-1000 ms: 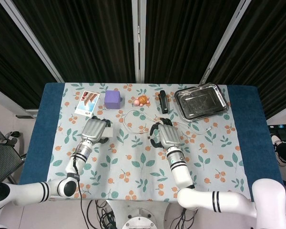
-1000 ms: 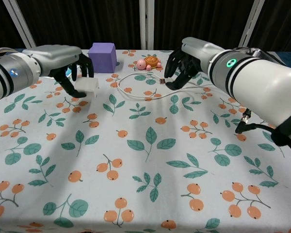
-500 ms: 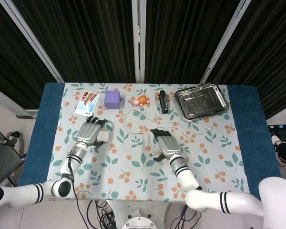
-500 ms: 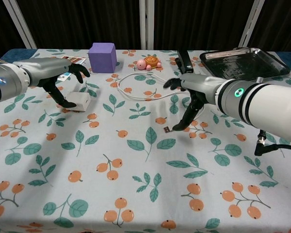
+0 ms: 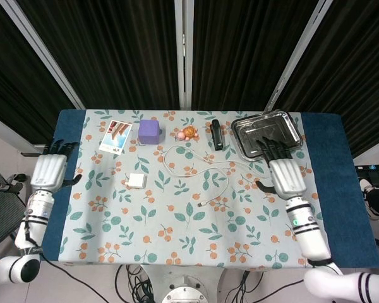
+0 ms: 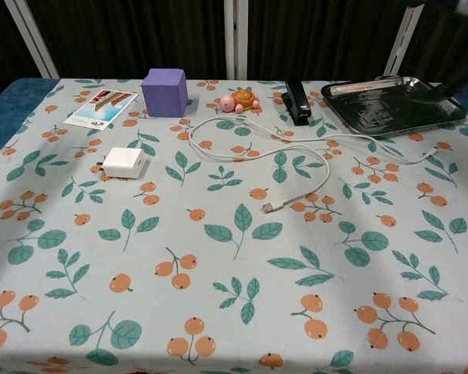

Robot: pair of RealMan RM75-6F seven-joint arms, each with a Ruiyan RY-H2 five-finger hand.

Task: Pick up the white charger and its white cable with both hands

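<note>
White charger [image 5: 136, 180] flat on tablecloth [image 5: 177, 221], below purple cube [image 5: 149, 131]. White cable [image 5: 202, 165] looped right of cube, unheld. Left hand [image 5: 48, 171] far left of cube, fingers spread, empty. Right hand [image 5: 285, 175] far right, spread, empty.

A: Where's the white charger [image 6: 125, 162] sitting?

B: Flat on the floral cloth, left side, a small square block with rounded corners, nothing touching it.

A: And the white cable [image 6: 300, 148]?

B: Loose, looping across the middle, one plug end lying free near the centre, well apart from the charger.
</note>
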